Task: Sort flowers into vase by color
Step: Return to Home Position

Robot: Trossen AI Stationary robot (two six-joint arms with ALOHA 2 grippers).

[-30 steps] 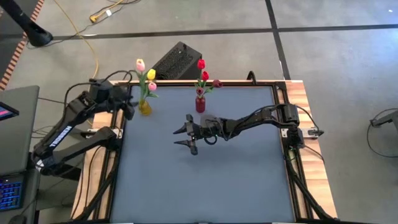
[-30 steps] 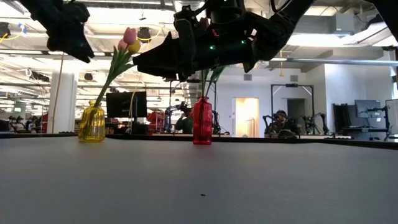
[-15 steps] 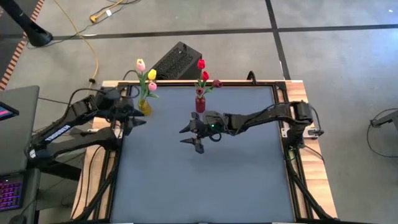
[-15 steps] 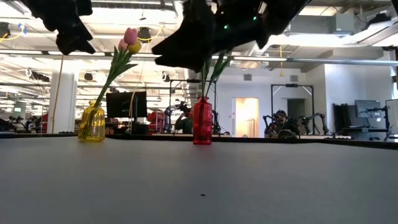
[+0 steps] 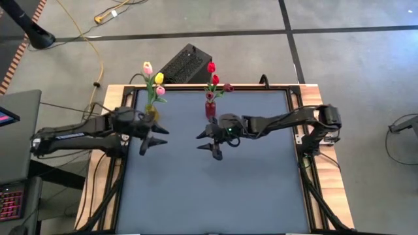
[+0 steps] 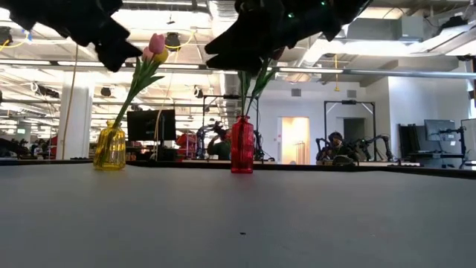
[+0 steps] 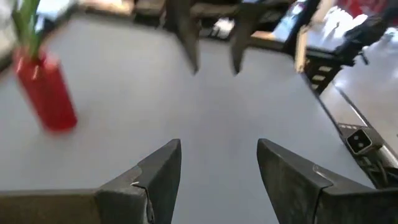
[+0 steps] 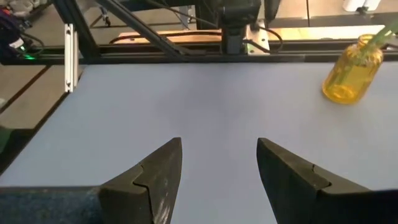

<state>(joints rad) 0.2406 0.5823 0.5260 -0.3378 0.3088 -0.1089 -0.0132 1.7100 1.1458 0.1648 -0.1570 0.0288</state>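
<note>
Flowers (image 5: 159,78) whole overhead; wrist views mostly bare table.

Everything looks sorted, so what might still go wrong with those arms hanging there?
The left gripper hangs open right beside the yellow vase; a careless swing might tip that narrow vase and its tall tulips. The right gripper, also open, sits close to the red vase: same risk. The two grippers point toward each other and might bump.
</note>
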